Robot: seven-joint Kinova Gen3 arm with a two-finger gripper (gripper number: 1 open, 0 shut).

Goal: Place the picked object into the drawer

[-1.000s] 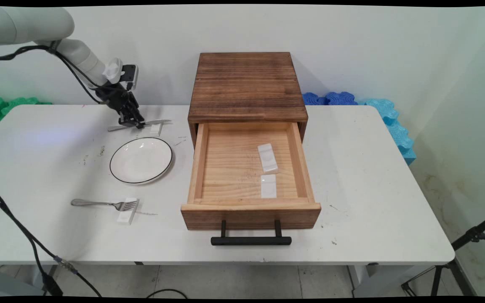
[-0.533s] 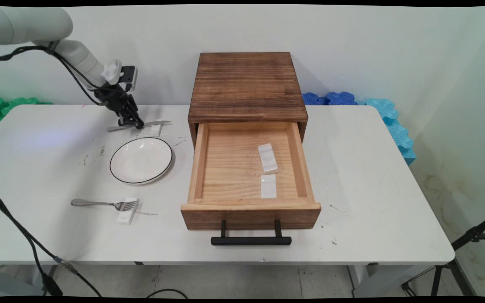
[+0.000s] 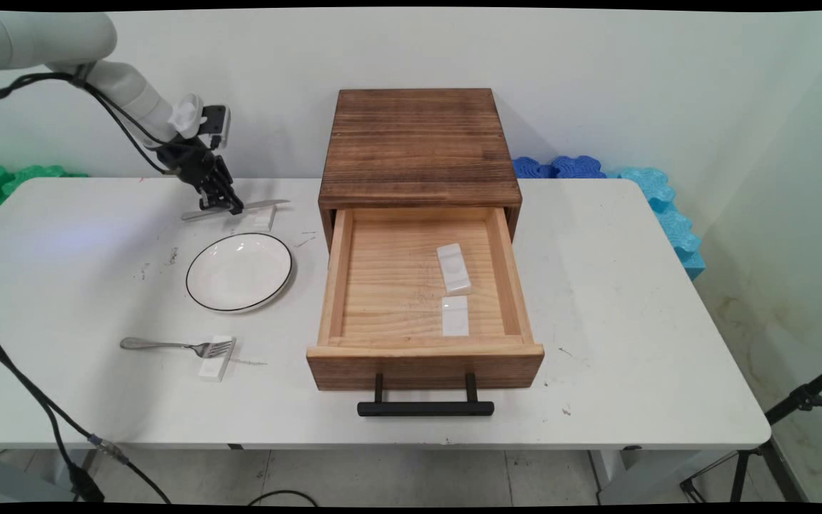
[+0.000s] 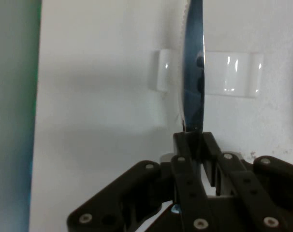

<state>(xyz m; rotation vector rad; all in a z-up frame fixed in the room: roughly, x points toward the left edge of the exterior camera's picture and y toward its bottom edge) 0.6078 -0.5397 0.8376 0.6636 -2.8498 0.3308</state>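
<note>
My gripper [image 3: 229, 207] is shut on a metal knife [image 3: 257, 207] at the table's back left, just beyond the white plate [image 3: 239, 272]. The knife hangs slightly above the table, level, blade pointing right over a small white rest [image 3: 264, 219]. In the hand view the blade [image 4: 193, 72] runs up from between my fingers [image 4: 185, 145], crossing above the white rest [image 4: 231, 73].
A wooden box [image 3: 419, 143] stands mid-table with its drawer [image 3: 423, 357] pulled open; two white rests [image 3: 454, 268] lie inside. A fork [image 3: 175, 347] lies with its tines on another white rest [image 3: 215, 368] at the front left. Black cables [image 3: 26, 400] hang at the left.
The gripper has risen a little with the knife in it. The knife has come off its white rest.
</note>
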